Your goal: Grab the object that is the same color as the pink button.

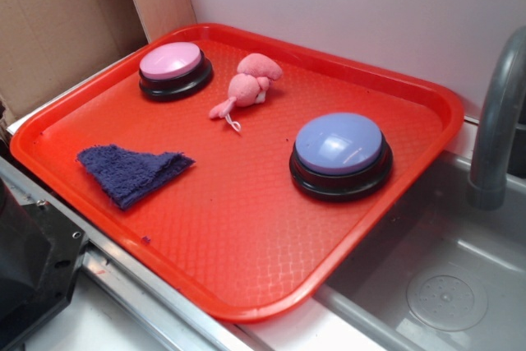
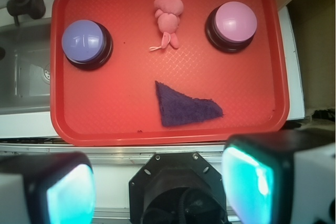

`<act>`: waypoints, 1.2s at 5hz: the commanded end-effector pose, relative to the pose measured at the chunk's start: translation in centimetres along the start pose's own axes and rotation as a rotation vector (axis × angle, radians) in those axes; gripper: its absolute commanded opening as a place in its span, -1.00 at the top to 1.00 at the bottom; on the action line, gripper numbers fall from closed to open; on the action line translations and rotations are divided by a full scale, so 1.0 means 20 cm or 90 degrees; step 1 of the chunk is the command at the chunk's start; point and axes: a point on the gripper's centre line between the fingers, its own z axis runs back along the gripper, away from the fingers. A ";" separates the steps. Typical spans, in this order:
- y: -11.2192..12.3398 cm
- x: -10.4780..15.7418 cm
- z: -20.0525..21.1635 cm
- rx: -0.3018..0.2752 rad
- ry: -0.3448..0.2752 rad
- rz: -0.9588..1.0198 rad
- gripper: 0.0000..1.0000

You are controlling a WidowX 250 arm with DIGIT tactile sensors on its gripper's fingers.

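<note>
On a pebbled red plastic tray (image 1: 246, 228), lumpy pink plush toy (image 1: 249, 85) at the far side, just right of the domed pink button (image 1: 171, 62), fuzzy folded purple cloth (image 1: 131, 170) near left, glossy lavender button (image 1: 339, 144) right, fingers (image 2: 247, 179) spread wide, empty, short of the tray's near rim.

Kitchen-style setup: steel sink (image 1: 460, 285) and faucet (image 1: 497, 121) beside tray (image 1: 246, 244).

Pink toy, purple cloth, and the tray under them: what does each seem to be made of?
The pink toy looks like soft plush fabric: lumpy, matte, with a thin white string. The purple cloth looks like terry or microfibre, going by its fuzzy nap and frayed-looking edge. The red tray is probably moulded plastic: a slight sheen, a fine embossed grid and a raised rolled rim.
</note>
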 end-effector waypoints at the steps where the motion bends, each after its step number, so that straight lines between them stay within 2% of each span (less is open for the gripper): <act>1: 0.00 0.00 0.00 0.000 0.000 0.000 -1.00; 3: 0.05 0.20 -0.11 0.010 -0.037 -0.006 -1.00; 5: 0.08 0.47 -0.29 0.013 -0.121 0.023 -1.00; 6: 0.10 0.60 -0.42 0.012 -0.126 0.060 -1.00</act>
